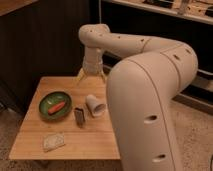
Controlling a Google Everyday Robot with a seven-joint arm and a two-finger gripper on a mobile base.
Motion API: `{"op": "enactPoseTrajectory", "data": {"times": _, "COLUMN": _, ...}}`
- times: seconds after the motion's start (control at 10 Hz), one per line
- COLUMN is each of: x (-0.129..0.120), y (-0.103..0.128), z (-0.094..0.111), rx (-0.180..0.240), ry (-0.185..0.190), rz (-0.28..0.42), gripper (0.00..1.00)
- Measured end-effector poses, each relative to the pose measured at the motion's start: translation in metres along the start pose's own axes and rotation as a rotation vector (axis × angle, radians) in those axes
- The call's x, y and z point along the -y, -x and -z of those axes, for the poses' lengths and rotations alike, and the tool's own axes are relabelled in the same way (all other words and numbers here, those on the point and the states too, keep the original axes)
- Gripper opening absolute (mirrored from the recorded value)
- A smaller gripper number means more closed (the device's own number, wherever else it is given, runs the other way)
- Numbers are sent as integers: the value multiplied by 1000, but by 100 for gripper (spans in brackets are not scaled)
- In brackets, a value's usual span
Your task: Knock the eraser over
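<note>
The eraser [79, 116] is a small dark grey block standing upright near the middle of the wooden table [35, 140], just right of the green bowl. My gripper [90, 77] hangs over the table's far edge, well behind the eraser and apart from it. Its two yellowish fingers [80, 76] are spread apart and hold nothing.
A green bowl [55, 104] with an orange carrot-like piece [56, 106] sits left of the eraser. A white cup [95, 105] lies on its side just right of it. A pale speckled pad [53, 141] lies near the front edge. My big white arm [150, 100] covers the table's right side.
</note>
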Motion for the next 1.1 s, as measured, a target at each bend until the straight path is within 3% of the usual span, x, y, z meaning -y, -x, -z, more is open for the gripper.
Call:
{"op": "enactPoseTrajectory", "data": {"times": 0.2, "x": 7, "y": -1, "z": 1, "rx": -12, "ry": -183, "rz": 51, "gripper": 80}}
{"op": "enactPoseTrajectory", "data": {"times": 0.3, "x": 10, "y": -1, "z": 1, "rx": -18, "ry": -238, "rz": 78, "gripper": 80}}
{"op": "enactPoseTrajectory", "data": {"times": 0.4, "x": 19, "y": 0, "z": 0, "rx": -20, "ry": -260, "rz": 110, "gripper": 80}}
{"op": "enactPoseTrajectory", "data": {"times": 0.8, "x": 38, "y": 3, "z": -5, "rx": -28, "ry": -265, "rz": 186, "gripper": 80}}
{"op": "enactPoseTrajectory", "data": {"times": 0.9, "x": 40, "y": 5, "z": -6, "rx": -43, "ry": -290, "rz": 196, "gripper": 80}}
{"op": "enactPoseTrajectory", "data": {"times": 1.0, "x": 38, "y": 7, "z": -6, "rx": -78, "ry": -363, "rz": 193, "gripper": 80}}
{"op": "enactPoseTrajectory", "data": {"times": 1.1, "x": 35, "y": 8, "z": -5, "rx": -105, "ry": -408, "rz": 183, "gripper": 80}}
